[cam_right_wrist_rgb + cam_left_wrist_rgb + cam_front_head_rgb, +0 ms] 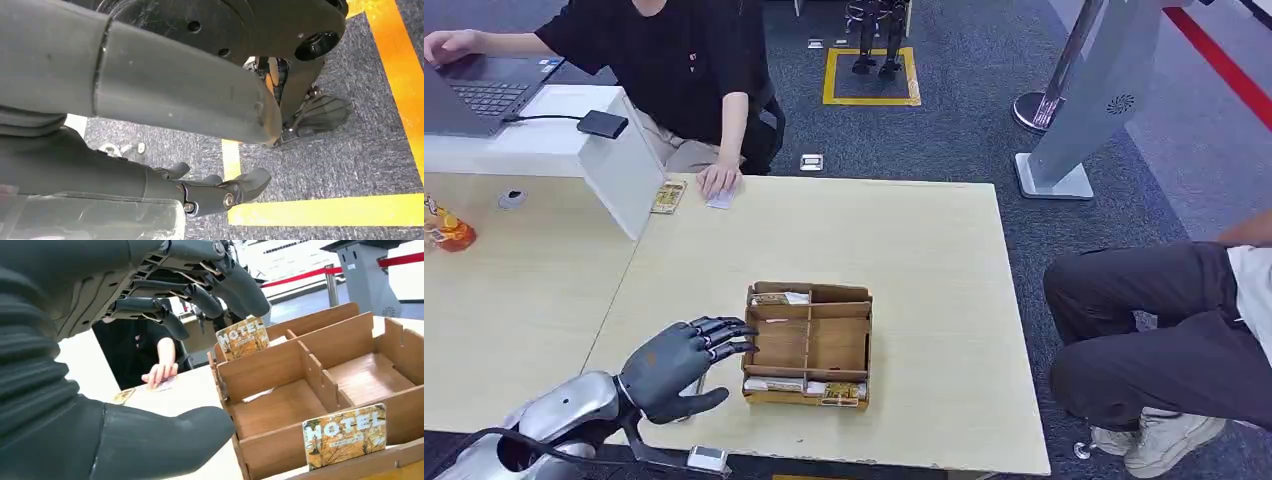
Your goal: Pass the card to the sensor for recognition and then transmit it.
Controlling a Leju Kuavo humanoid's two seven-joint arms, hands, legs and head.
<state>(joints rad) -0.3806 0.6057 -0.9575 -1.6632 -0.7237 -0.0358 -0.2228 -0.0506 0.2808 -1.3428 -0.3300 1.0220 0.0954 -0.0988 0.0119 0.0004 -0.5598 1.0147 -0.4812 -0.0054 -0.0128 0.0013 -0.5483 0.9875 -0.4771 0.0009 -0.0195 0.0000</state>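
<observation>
Cardboard walls of the divided box [280, 365] hold the thin, stiff, glossy hotel card [243, 338] upright, so I would pinch its free top edge with my left hand [682, 363], now spread and apparently empty beside it.

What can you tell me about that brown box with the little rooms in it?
The brown box looks like thin wood or stiff cardboard, open on top and split by slotted dividers into several compartments. It sits flat on the pale table, near the robot's edge. Cards printed HOTEL stand upright in its end rows; the middle compartments look empty. The left robot hand hovers beside it with fingers spread, reaching toward one end; whether it touches the box is unclear.
</observation>
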